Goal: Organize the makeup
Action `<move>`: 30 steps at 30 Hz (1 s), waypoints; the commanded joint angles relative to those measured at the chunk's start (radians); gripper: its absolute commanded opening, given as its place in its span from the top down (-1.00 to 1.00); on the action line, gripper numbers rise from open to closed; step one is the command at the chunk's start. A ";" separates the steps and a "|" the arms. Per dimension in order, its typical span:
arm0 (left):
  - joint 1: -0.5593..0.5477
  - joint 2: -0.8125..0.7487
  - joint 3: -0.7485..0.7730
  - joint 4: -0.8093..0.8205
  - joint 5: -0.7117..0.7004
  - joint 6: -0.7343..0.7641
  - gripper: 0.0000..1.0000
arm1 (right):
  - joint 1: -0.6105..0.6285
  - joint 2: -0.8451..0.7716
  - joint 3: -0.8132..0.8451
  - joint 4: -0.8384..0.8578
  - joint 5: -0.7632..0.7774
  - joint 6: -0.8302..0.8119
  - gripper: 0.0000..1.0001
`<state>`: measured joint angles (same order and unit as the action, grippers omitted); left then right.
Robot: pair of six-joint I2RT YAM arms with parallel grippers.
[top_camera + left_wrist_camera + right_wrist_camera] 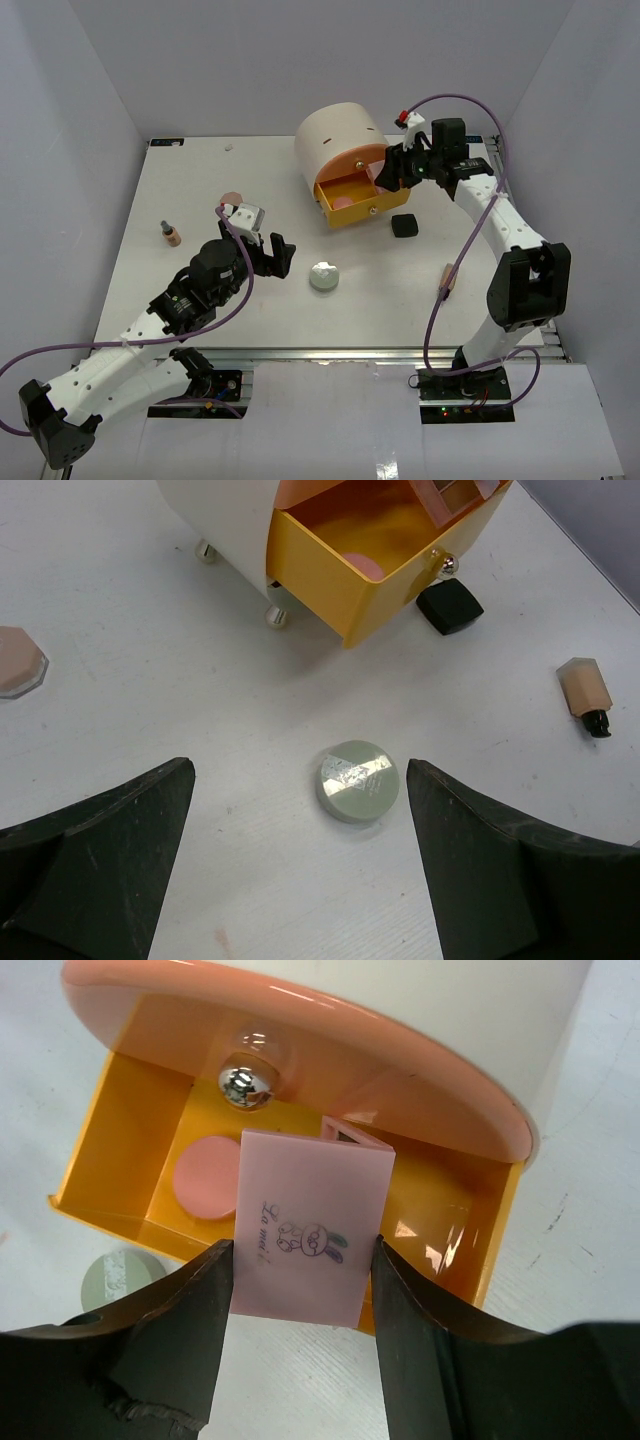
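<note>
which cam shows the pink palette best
Right wrist: the pink palette fills the centre, clamped between the fingers of the right gripper above the open yellow drawer, its bunny print sharp. The left wrist view catches only a pink corner at its top edge; in the top external view the gripper hides it.

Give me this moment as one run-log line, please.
right gripper shut on pink palette at open yellow drawer | left gripper open near round compact | pink disc in drawer
</note>
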<state>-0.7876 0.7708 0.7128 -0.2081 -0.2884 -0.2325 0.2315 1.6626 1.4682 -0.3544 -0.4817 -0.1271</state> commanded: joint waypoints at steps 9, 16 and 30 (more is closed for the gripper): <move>0.005 0.004 -0.009 0.021 0.022 0.009 -0.96 | 0.036 0.068 0.072 -0.015 0.125 -0.022 -0.03; 0.003 0.005 -0.010 0.027 0.037 0.012 -0.96 | 0.046 0.054 0.069 -0.020 0.182 -0.034 -0.36; 0.004 0.057 -0.012 0.041 0.166 0.034 -0.96 | 0.043 -0.159 -0.011 -0.033 0.128 -0.109 -0.55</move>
<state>-0.7872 0.8151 0.7106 -0.1964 -0.2002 -0.2172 0.2760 1.6570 1.4883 -0.4058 -0.2980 -0.1714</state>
